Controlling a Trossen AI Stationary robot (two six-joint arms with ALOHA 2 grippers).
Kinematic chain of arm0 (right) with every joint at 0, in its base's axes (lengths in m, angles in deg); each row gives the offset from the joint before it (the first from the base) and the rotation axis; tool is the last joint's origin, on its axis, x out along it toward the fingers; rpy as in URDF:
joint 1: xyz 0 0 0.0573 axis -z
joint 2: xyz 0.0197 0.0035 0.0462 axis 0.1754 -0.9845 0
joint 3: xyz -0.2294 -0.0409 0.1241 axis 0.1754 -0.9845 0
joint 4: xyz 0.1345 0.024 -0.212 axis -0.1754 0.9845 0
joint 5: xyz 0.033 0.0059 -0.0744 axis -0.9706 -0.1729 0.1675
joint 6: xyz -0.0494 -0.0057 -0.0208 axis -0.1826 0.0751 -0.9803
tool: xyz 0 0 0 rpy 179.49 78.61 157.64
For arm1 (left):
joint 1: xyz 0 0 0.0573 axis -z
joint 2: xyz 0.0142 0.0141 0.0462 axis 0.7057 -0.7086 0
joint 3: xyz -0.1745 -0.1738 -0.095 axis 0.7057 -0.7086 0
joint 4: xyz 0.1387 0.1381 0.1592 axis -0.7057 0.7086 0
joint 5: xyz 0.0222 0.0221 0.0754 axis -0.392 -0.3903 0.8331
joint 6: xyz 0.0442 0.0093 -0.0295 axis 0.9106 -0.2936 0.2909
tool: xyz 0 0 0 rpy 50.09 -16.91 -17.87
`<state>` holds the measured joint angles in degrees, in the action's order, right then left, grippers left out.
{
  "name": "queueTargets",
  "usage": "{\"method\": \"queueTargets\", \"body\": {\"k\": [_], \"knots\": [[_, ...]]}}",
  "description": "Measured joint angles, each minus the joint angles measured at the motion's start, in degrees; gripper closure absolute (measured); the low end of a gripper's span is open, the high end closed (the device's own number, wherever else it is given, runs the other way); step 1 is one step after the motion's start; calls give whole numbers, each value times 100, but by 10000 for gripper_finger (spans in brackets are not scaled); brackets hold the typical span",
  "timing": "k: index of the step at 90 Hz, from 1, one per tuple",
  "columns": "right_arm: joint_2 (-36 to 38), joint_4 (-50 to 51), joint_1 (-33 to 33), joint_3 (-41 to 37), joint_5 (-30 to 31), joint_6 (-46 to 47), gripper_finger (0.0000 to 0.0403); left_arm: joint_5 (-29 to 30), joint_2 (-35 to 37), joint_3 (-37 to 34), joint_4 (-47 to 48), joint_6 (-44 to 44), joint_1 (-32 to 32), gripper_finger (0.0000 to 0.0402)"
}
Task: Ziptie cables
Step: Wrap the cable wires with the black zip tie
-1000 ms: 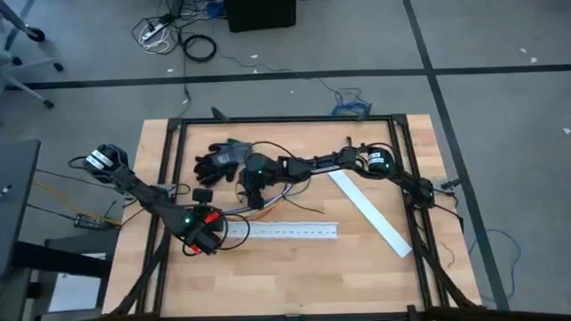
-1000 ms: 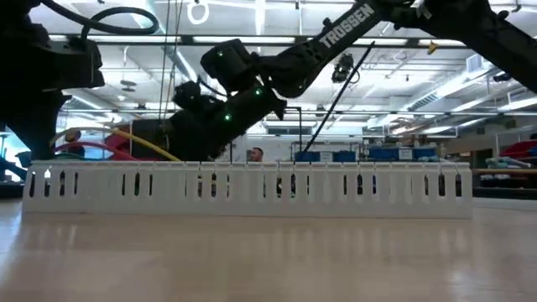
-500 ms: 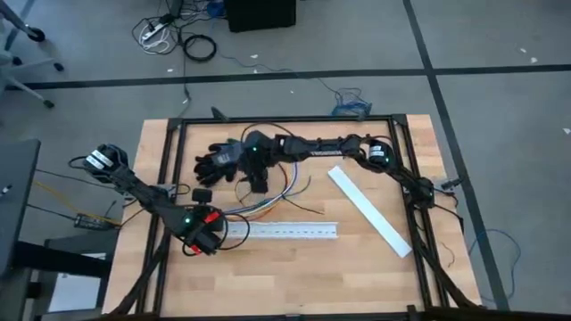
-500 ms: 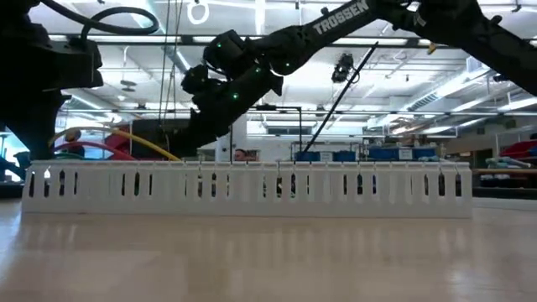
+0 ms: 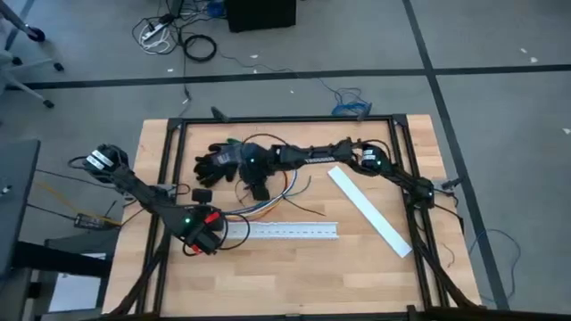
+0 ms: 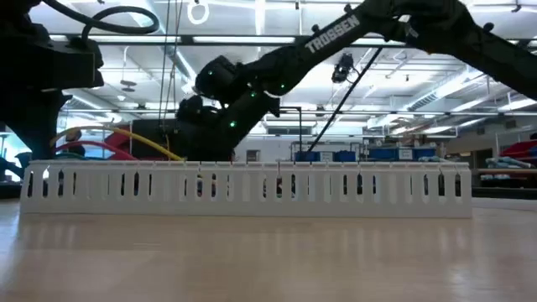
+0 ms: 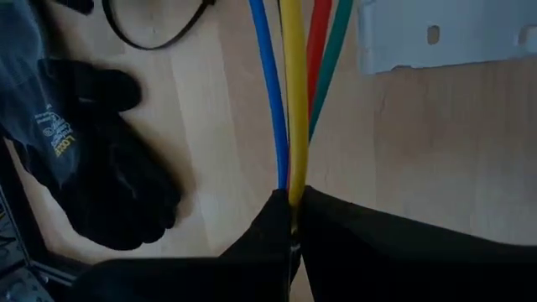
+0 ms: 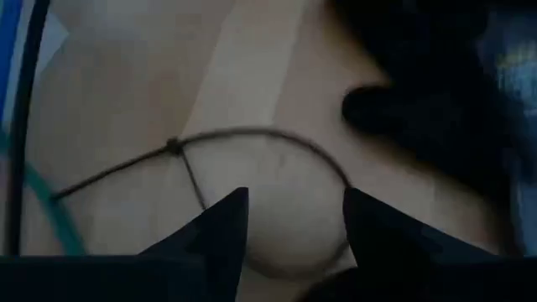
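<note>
The cables (image 5: pixel 268 206), thin wires in blue, yellow, red and green, lie on the table from my left gripper (image 5: pixel 204 228) toward the far right. That gripper is shut on their near ends, by the left end of the white slotted channel (image 5: pixel 294 230). My right gripper (image 5: pixel 259 189) stands open just above the table, near the cables' middle and beside the black gloves (image 5: pixel 219 160). A thin black strap, the ziptie (image 8: pixel 252 132), lies curved in a loop on the wood just beyond the right gripper's fingertips (image 8: pixel 242 197). My left gripper pinches the bunch of cables (image 7: pixel 290 186) between its two fingers, close to the wires' ends. The wires run straight out from the fingertips, side by side, along the table top. The fingers hide the ends themselves.
A second white channel (image 5: pixel 370 210) lies slantwise at the right. The black gloves (image 7: pixel 84 176) lie at the far left of the work area. A black frame (image 5: pixel 169 169) borders the table top. Bare wood shows along the near edge (image 5: pixel 294 276).
My right gripper has risen and drawn a little toward the far edge, then come down again over the cables' middle. More of the cables shows now than a second ago.
</note>
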<state>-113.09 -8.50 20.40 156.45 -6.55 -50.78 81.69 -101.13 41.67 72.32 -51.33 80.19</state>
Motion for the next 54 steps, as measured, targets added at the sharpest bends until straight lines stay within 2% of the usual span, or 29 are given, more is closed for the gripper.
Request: {"method": "queueTargets", "body": {"k": [11, 28, 54], "knots": [[-5, 185, -62, 2, 126, 22, 215, 6, 0, 0, -1, -2, 0, 401], [51, 581, -92, 10, 829, 32, 216, 72, 0, 0, -17, -28, 0, 401], [68, 819, -61, 15, 889, 180, 219, 151, 0, 0, -15, -90, 0, 401]]}}
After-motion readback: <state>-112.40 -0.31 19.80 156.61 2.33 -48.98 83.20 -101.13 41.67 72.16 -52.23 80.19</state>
